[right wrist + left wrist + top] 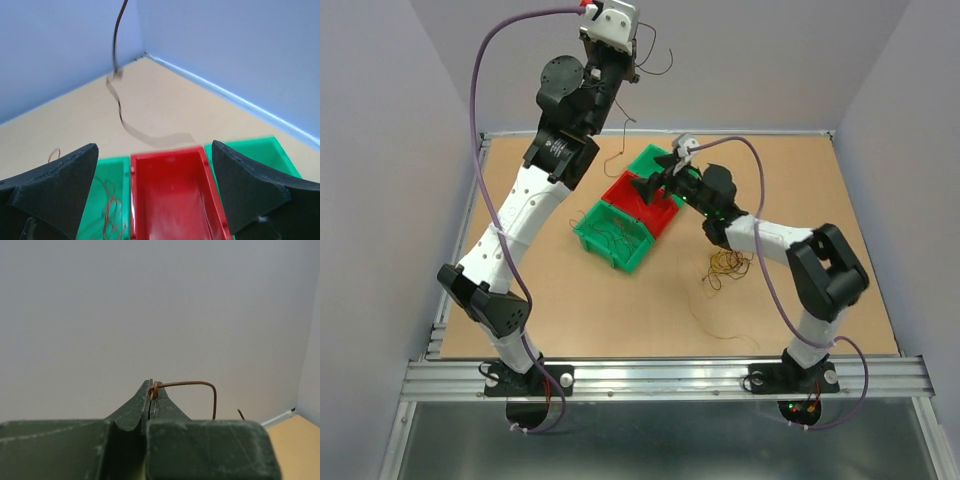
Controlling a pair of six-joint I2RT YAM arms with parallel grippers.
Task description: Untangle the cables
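Observation:
High at the back, my left gripper [632, 62] is shut on a thin brown cable [195, 384]. Its closed fingertips [152, 390] pinch a small loop of that wire against the grey wall. One end of the cable [625, 110] dangles toward the table; in the right wrist view it is a dark strand [117, 40]. My right gripper [657, 185] hovers open over the red bin [172, 200], with nothing between its fingers [154, 147]. A tangled clump of brown and yellowish cables [725, 268] lies on the table to the right. More thin wires [107, 210] rest in the near green bin [612, 238].
Three bins stand in a diagonal row: green nearest, the red bin [642, 205] in the middle, another green bin [655, 160] behind. A loose strand [720, 330] curls near the front edge. Grey walls close in the table on three sides.

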